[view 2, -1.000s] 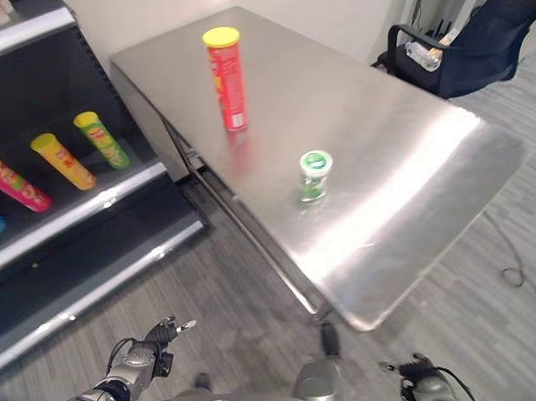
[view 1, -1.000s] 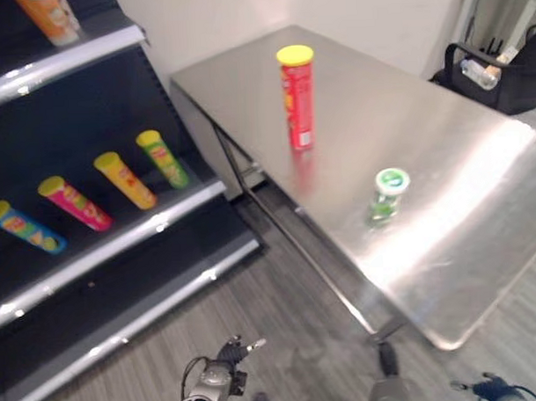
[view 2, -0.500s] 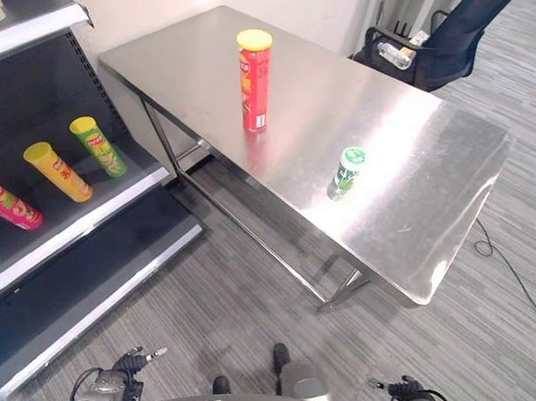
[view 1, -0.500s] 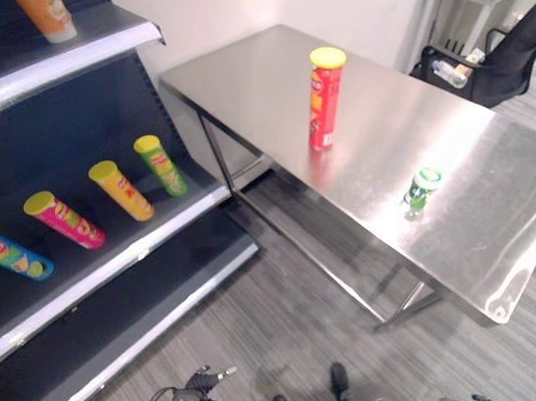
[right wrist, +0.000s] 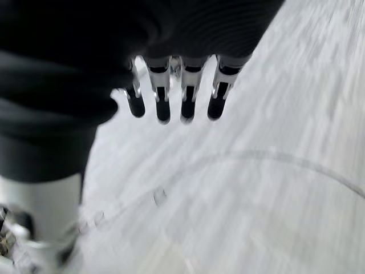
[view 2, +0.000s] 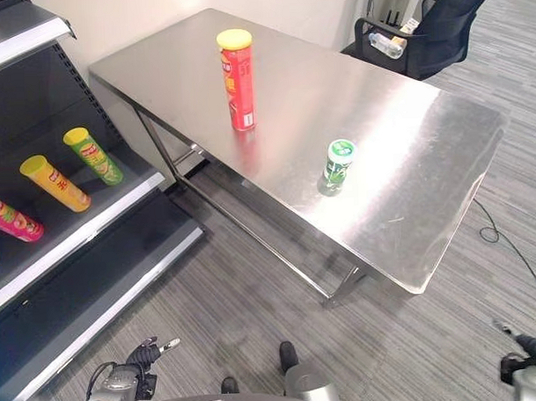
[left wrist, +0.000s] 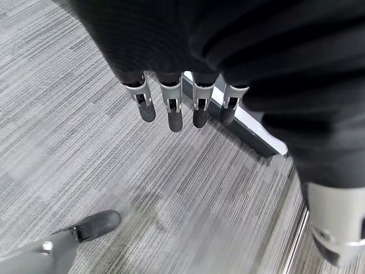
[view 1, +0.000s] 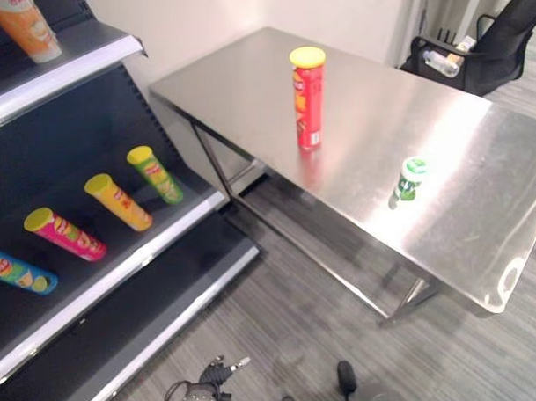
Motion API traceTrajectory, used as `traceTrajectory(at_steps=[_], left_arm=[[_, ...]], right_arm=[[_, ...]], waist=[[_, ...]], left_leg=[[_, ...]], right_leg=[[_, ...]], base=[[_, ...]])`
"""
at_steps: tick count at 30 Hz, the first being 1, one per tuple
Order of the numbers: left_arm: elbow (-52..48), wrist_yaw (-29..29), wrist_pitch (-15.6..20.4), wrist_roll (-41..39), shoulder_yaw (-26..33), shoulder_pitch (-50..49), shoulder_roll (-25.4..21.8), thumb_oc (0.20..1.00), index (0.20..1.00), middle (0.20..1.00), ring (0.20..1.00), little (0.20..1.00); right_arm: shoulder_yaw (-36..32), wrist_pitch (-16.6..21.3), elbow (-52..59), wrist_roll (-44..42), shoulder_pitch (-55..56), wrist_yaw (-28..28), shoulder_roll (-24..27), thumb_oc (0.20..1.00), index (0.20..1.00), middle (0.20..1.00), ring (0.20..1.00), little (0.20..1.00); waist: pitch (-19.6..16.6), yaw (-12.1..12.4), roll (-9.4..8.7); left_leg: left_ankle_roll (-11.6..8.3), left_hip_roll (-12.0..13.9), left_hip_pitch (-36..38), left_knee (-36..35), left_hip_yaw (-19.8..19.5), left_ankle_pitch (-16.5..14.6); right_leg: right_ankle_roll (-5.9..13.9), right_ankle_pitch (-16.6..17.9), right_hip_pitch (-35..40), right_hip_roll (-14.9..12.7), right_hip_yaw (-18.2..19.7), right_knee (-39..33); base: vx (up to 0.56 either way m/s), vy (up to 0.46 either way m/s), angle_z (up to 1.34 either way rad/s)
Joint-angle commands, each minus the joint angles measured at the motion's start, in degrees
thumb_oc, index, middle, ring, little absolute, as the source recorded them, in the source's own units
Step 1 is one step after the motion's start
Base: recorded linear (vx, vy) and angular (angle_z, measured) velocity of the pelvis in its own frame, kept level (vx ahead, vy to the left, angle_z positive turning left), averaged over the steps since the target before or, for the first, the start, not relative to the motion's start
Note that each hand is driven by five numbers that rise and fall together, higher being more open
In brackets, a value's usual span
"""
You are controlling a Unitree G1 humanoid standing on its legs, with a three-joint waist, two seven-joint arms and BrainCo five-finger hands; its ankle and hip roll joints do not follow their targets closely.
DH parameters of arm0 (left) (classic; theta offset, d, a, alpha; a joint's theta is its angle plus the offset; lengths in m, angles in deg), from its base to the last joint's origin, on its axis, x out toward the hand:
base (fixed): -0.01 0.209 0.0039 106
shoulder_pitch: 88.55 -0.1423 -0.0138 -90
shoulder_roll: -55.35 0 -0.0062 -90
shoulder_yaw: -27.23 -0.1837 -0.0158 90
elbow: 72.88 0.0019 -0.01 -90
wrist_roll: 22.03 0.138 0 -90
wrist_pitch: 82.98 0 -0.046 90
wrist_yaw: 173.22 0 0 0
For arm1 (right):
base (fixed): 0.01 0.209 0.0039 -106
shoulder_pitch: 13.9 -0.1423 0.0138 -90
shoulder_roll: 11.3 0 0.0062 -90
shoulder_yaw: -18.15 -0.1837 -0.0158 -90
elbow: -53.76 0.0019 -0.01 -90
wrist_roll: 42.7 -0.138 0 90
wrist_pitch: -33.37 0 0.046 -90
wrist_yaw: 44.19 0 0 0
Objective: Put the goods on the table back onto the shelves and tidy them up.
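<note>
Meanwhile, centre of the left eye view: a long stainless-steel table (view 1: 246, 87) running from upper middle to right edge; upright on it, a tall red tube can with a yellow lid (view 1: 308, 98), and toward the right, well apart from it, a small green-capped jar (view 1: 410, 179); both goods not yet picked up. At left, dark shelving with silver-edged boards (view 1: 120, 258); standing on the middle board, four tube cans side by side: blue (view 1: 19, 271), pink (view 1: 62, 235), yellow (view 1: 118, 202), green (view 1: 156, 174); an orange one (view 1: 26, 28) at upper left on the higher board. At upper right, a black office chair (view 1: 496, 43).

Compared with half a second ago, whole scene shifted and the table seen from farther back; camera motion, not the goods moving; right hand rising, a reach begun.

Low in frame, left hand (left wrist: 171, 105) with fingers straight and relaxed, empty, over grey striped floor (left wrist: 85, 142); right hand (right wrist: 171, 103) likewise loosely extended, holding nothing.
</note>
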Motion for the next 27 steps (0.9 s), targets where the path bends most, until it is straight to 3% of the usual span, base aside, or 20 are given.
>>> traceTrajectory(at_steps=[1,3,8,10,20,23,27], left_arm=[[2.6,1.0,0.5,2.9,0.7,2.5,-0.9,1.0,1.0,1.0,1.0,1.0],[2.3,0.6,0.5,3.4,0.6,1.6,-1.0,1.0,1.0,1.0,1.0,1.0],[0.9,0.1,0.5,3.8,1.0,0.6,-1.2,1.0,1.0,1.0,1.0,1.0],[0.2,-0.1,0.7,3.9,0.4,0.0,-1.6,1.0,1.0,1.0,1.0,1.0],[-0.3,-0.5,0.9,1.7,-0.6,-1.2,-1.9,1.0,1.0,1.0,1.0,1.0],[0.2,-0.8,0.8,1.6,-1.3,-1.0,-1.5,1.0,1.0,1.0,1.0,1.0],[0.1,-1.0,0.6,1.9,-1.4,-1.3,-1.0,1.0,1.0,1.0,1.0,1.0]], right_arm=[[-6.5,3.7,9.5,1.4,0.6,-3.6,8.3,1.0,1.0,1.0,1.0,1.0],[-6.3,5.6,17.5,4.1,-1.4,-2.5,12.7,1.0,1.0,1.0,1.0,1.0],[-2.0,6.4,26.6,9.3,-4.9,-0.1,16.3,1.0,1.0,1.0,1.0,1.0],[6.2,8.0,31.7,10.7,-11.3,3.3,17.8,1.0,1.0,1.0,1.0,1.0],[30.3,8.3,27.0,10.2,-27.6,10.5,19.1,1.0,1.0,1.0,1.0,1.0],[34.5,8.4,26.2,9.6,-30.1,11.8,18.7,1.0,1.0,1.0,1.0,1.0],[33.5,8.3,27.5,9.1,-28.9,12.3,18.3,1.0,1.0,1.0,1.0,1.0]], waist=[[-2.0,0.0,-2.74],[-2.3,0.7,-2.93],[-2.4,1.5,-2.99],[-2.4,3.3,-2.99],[-1.9,6.5,-3.2],[-0.9,7.1,-3.18],[-0.9,6.9,-2.96]], left_leg=[[-3.48,1.2,0.4,0.7,2.7,-3.3],[-3.85,1.6,0.6,0.7,3.0,-3.3],[-4.28,2.0,1.0,0.7,3.2,-3.0],[-4.85,2.7,1.1,0.7,3.0,-2.4],[-6.43,4.0,0.6,0.7,1.5,-0.4],[-7.25,4.2,-0.8,0.8,1.2,1.5],[-7.26,4.2,-2.1,1.3,2.8,2.1]], right_leg=[[6.83,-6.3,0.0,-5.1,-0.2,4.6],[6.68,-6.4,0.4,-5.2,-0.7,4.5],[6.5,-6.7,1.0,-5.0,-1.3,4.4],[6.08,-7.3,1.6,-4.8,-2.5,4.5],[4.76,-8.9,3.3,-4.1,-5.8,4.7],[4.33,-9.3,3.6,-4.2,-7.9,4.6],[4.21,-9.6,3.8,-4.6,-9.9,4.8]], base=[[0.06,-0.051,-0.03],[0.04,-0.056,-0.04],[0.02,-0.043,0.05],[0.0,-0.091,0.08],[0.01,-0.086,0.24],[-0.03,-0.071,0.24],[-0.02,-0.048,0.43]])
